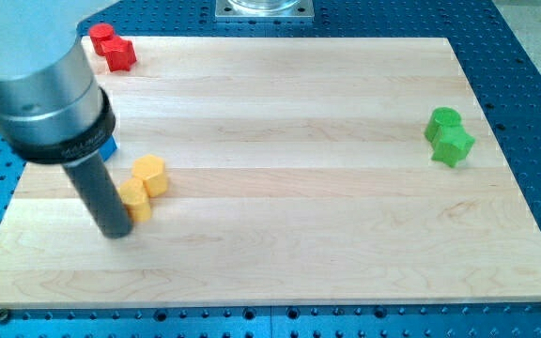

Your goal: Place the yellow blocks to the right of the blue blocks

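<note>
Closest to the camera, my tip [115,233], a bare rod tool with nothing to spread or pinch, touches the yellow blocks [142,188] from nine o'clock on the tabletop [299,235]. Only a sliver of blue block [110,147] shows at their eleven o'clock, so I judge slow, centred pushes toward three o'clock best.

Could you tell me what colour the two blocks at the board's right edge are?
Green: both green blocks, shown in the camera view.
</note>
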